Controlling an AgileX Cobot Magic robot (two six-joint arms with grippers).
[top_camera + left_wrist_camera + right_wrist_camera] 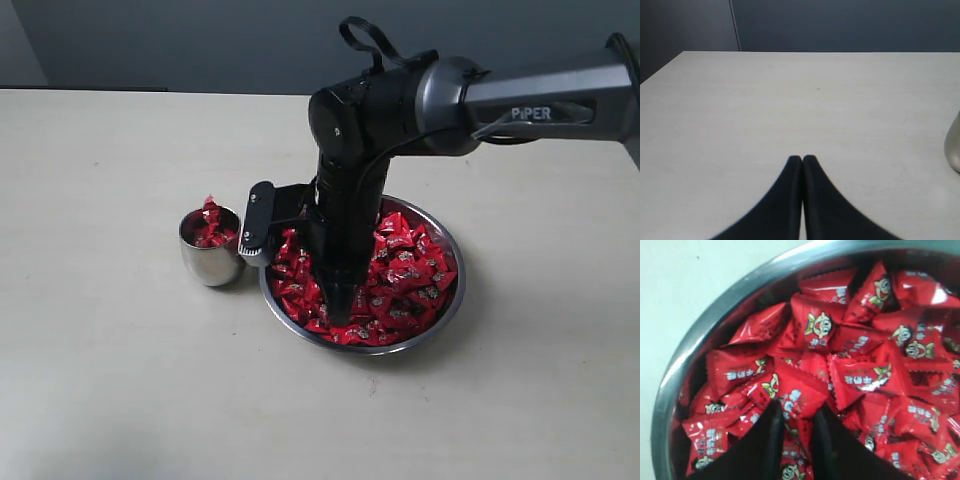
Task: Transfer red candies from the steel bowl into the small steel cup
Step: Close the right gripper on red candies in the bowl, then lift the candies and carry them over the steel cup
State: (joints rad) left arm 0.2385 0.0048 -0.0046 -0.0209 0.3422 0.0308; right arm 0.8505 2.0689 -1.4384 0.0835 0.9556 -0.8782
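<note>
— Where's the right gripper (pixel 338 316)?
— Pointed straight down into the wide, shallow, shiny steel bowl (pixel 458 297), right of centre on the pale table (pixel 100 380). Tips sunk among the shiny red-wrapped candies (pixel 405 265), towards the bowl's near left side.
— Clenched on one?
— Fingers (pixel 771 435) only narrowly parted, with a red wrapper sitting in the gap. Cannot tell whether truly pinched.
— And the small rounded steel cup (pixel 212 262)?
— Upright, just left of the bowl, with a few red candies heaped inside and poking above the rim.
— The left gripper (pixel 802 159)?
— Clamped tight, dark tips pressed together, well above bare table. Gripping no object. Only a sliver of the cup showing off to one side in that wrist view.
</note>
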